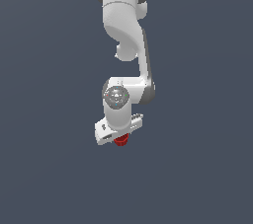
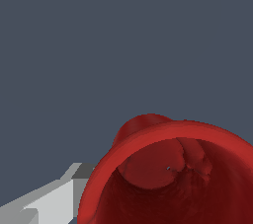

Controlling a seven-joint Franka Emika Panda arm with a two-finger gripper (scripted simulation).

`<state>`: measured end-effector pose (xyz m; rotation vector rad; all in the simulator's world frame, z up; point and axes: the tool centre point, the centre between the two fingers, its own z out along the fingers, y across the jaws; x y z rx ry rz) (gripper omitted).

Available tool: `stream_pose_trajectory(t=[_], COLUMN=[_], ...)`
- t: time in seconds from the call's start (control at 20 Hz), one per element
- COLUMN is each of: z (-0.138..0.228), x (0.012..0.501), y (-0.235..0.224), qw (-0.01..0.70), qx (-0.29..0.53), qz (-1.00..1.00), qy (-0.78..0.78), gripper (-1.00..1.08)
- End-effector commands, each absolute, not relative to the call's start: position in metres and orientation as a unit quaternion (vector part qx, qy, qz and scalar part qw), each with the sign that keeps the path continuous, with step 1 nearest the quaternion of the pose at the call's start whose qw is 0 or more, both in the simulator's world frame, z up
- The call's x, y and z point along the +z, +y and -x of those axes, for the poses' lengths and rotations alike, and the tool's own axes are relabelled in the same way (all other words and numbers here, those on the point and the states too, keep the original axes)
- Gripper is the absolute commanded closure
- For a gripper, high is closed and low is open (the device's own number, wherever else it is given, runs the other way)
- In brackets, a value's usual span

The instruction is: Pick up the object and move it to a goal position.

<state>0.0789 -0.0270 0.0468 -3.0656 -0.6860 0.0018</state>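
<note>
Claw (image 1: pixel 120 136) apparently around red cup (image 1: pixel 121 141), against plain slate-grey surface (image 1: pixel 49 168).

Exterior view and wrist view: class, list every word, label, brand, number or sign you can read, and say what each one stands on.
None: no readable text in either view.
The white gripper has a small dark mark on its housing, too small and blurred to read.
The red cup shows plain red surfaces with no lettering.
The grey background carries no writing.
</note>
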Motion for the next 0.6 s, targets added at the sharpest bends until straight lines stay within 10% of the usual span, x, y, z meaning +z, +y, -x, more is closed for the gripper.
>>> stream_pose_trajectory(t=[0.0, 0.55], z=[-0.079, -0.063], x=[0.047, 0.071], y=[-0.027, -0.044], qw=[0.000, 0.000], qx=[0.000, 0.000], qz=[0.976, 0.976], qy=[-0.218, -0.218], gripper=[1.08, 1.08])
